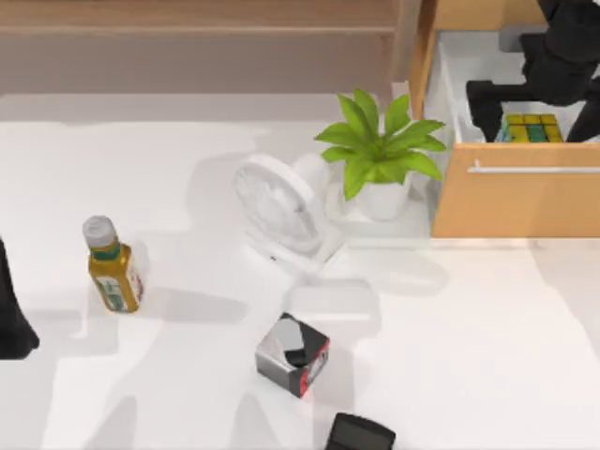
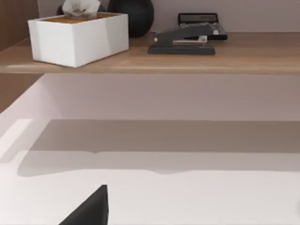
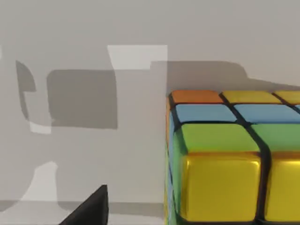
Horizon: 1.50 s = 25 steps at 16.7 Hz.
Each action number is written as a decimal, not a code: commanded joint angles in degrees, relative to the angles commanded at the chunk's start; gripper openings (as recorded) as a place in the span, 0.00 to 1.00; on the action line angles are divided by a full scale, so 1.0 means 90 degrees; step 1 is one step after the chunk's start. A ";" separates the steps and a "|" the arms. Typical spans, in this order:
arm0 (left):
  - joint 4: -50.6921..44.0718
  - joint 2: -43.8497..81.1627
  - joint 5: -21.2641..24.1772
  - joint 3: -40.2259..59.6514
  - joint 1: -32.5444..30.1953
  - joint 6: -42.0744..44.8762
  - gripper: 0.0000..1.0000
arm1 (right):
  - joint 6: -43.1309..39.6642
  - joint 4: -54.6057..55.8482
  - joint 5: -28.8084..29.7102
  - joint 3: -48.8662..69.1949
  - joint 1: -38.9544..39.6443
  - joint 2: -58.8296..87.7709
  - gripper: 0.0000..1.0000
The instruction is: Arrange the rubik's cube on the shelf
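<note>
The rubik's cube, with yellow and green squares on top, lies inside the open drawer at the table's right rear. My right gripper hangs over the drawer, open, with one black finger just left of the cube. The right wrist view shows the cube close up on the drawer's pale floor, apart from a dark fingertip. The shelf runs along the back left as a light-brown ledge; in the left wrist view this shelf carries other items. My left gripper is parked at the left edge.
A white fan and a potted plant stand left of the drawer. A yellow bottle is at the left, a grey, black and red box in front, a black item at the front edge. Tissue box and stapler occupy the shelf.
</note>
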 joint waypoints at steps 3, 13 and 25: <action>0.0000 0.0000 0.0000 0.0000 0.0000 0.0000 1.00 | -0.0002 0.0007 -0.0003 0.0014 -0.0002 0.0014 1.00; 0.0000 0.0000 0.0000 0.0000 0.0000 0.0000 1.00 | -0.0002 0.0007 -0.0003 0.0014 -0.0002 0.0014 0.40; 0.0000 0.0000 0.0000 0.0000 0.0000 0.0000 1.00 | -0.0002 0.0007 -0.0003 0.0014 -0.0002 0.0014 0.00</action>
